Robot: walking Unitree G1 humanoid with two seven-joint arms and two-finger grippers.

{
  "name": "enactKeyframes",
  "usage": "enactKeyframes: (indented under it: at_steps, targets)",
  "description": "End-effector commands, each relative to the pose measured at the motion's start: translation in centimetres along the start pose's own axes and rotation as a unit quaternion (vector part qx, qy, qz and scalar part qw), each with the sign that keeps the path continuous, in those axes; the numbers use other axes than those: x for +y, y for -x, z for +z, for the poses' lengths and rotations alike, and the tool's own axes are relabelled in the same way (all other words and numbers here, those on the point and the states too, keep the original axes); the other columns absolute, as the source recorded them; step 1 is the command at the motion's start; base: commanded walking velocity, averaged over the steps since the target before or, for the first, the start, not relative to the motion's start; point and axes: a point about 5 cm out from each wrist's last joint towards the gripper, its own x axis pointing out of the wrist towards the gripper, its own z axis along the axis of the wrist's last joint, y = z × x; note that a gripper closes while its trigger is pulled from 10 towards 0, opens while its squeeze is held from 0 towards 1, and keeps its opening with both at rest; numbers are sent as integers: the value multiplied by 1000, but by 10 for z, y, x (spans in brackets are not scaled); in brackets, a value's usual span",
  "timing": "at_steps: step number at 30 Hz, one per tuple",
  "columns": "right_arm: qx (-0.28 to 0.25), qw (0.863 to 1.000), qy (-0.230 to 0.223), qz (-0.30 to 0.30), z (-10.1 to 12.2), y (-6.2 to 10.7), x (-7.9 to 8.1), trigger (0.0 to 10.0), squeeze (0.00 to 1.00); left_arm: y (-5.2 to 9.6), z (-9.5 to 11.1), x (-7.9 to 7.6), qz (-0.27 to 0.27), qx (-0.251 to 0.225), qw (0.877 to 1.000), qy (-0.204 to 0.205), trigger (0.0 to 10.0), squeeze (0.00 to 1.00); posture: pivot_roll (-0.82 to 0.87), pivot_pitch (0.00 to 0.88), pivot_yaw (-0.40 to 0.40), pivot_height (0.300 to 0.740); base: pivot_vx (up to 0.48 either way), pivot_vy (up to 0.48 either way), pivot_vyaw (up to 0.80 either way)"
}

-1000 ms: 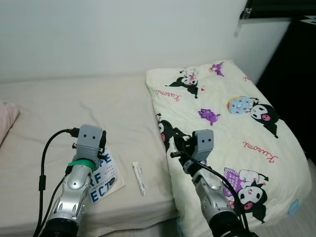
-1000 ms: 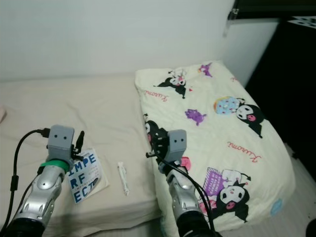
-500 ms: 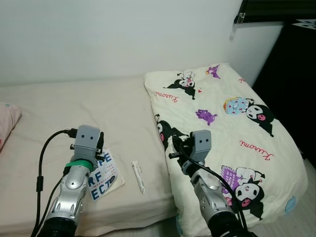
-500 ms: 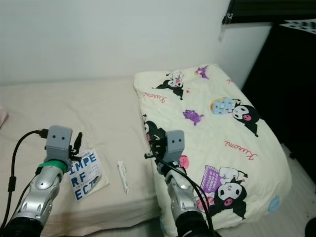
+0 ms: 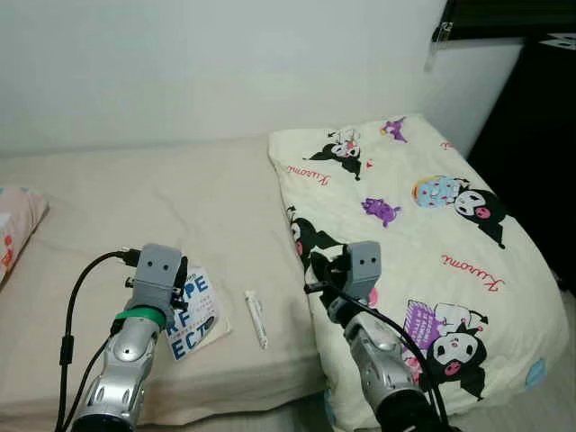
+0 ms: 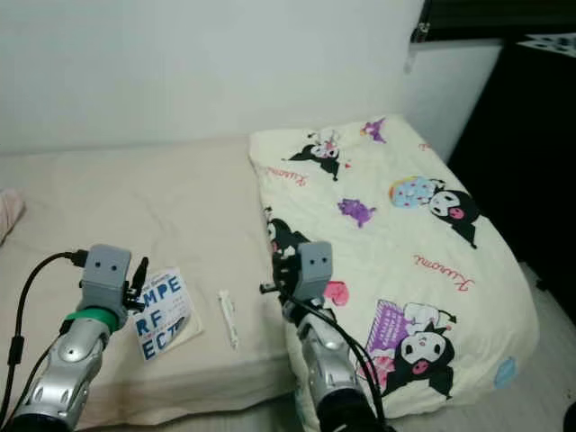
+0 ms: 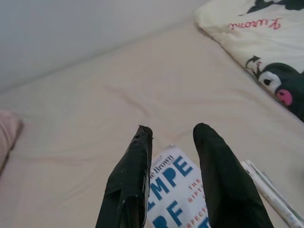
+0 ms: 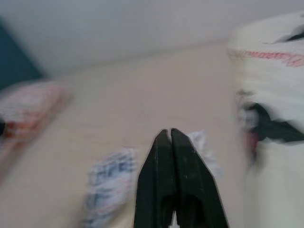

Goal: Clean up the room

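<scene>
A bed (image 5: pixel 135 193) with a beige sheet is seen against a white wall, and a cream quilt (image 5: pixel 423 234) printed with cartoon figures is folded over its right-hand part, hanging over the front edge. Near the front edge of the bed a white booklet (image 5: pixel 193 310) with large blue letters is laid flat, and just beside it, toward the quilt, a slim white tube (image 5: pixel 257 318) is laid, apart from both. A pink pillow (image 5: pixel 18 229) is found at the bed's left edge. The left gripper (image 7: pixel 171 137) is held just above the booklet's near-left part, its two black fingers parted with bare sheet and the booklet's print visible between them; nothing is held. The right gripper (image 8: pixel 169 134) is held over the quilt's inner edge, near the front of the bed, its fingers pressed together with nothing between them; its wrist view is blurred. A dark cabinet (image 5: pixel 540 135) is seen beyond the bed's right side.
</scene>
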Motion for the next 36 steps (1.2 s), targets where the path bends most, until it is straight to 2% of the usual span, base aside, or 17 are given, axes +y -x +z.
enactKeyframes:
  at_steps: [1, 2, 6, 7, 8, 10, 13, 16, 21, 22, 23, 25, 27, 29, 32, 36]
  targets:
    - [-14, 998, -43, 43, 1, 0, 8, 10000, 0, 4, -4, -3, -9, 1, 1000, 2, 10000, 0, 79, 0, 64, 740, 0, 0, 0]
    - [-46, 993, -89, 60, 8, 1, 9, 10000, 0, 7, -4, -4, -10, -5, 1000, 4, 10000, 0, 81, 0, 54, 740, 0, 0, 0]
    - [-60, 991, -102, 64, 12, 2, 8, 10000, 0, 8, -4, -5, -9, -8, 1000, 5, 10000, 0, 82, 0, 52, 740, 0, 0, 0]
    - [-70, 988, -123, 67, 14, 2, 8, 10000, 0, 8, -3, -4, -8, -9, 1000, 7, 10000, 0, 82, 0, 50, 740, 0, 0, 0]
    - [-70, 988, -123, 67, 14, 2, 8, 10000, 0, 8, -3, -4, -8, -9, 1000, 7, 10000, 0, 82, 0, 50, 740, 0, 0, 0]
    - [-84, 981, -157, 71, 18, 1, 8, 10000, 0, 9, -3, -3, -8, -11, 1000, 8, 10000, 0, 82, 0, 49, 740, 0, 0, 0]
    - [-86, 963, -250, 55, 19, -3, 2, 10000, 0, 9, -3, -3, -6, -8, 1000, 27, 10000, 0, 82, 0, 51, 740, 0, 0, 0]
    - [-88, 954, -279, 60, 21, -4, 1, 10000, 0, 10, -3, -2, -6, -8, 1000, 29, 10000, 0, 82, 0, 52, 740, 0, 0, 0]
    - [-92, 955, -275, 57, 26, -5, -4, 10000, 0, 10, -3, -1, -5, -7, 1000, 28, 10000, 0, 84, 0, 52, 740, 0, 0, 0]
    - [-79, 970, -227, 37, 25, -6, -7, 10000, 0, 9, -3, 0, -4, -5, 1000, 27, 10000, 0, 83, 0, 54, 740, 0, 0, 0]
    - [-79, 970, -227, 37, 25, -6, -7, 10000, 0, 9, -3, 0, -4, -5, 1000, 27, 10000, 0, 83, 0, 54, 740, 0, 0, 0]
    - [-57, 984, -165, 21, 22, -8, -7, 10000, 0, 9, -5, -1, -3, 3, 1000, 26, 10000, 0, 78, 0, 56, 740, 0, 0, 0]
    - [-45, 988, -145, 13, 20, -8, -6, 10000, 0, 8, -6, -4, -4, 12, 1000, 26, 10000, 0, 75, 0, 57, 740, 0, 0, 0]
    - [-45, 988, -146, 11, 20, -7, -6, 10000, 0, 7, -7, -5, -5, 15, 1000, 26, 10000, 0, 75, 0, 57, 740, 0, 0, 0]
    - [-51, 980, -192, 0, 19, -5, -9, 10000, 0, 6, -7, -9, -7, 18, 999, 27, 10000, 0, 72, 0, 56, 740, 0, 0, 0]
    - [-55, 976, -208, -26, 18, -1, -16, 10000, 0, 3, -5, -12, -11, 16, 999, 26, 10000, 0, 69, 0, 63, 740, 0, 0, 0]
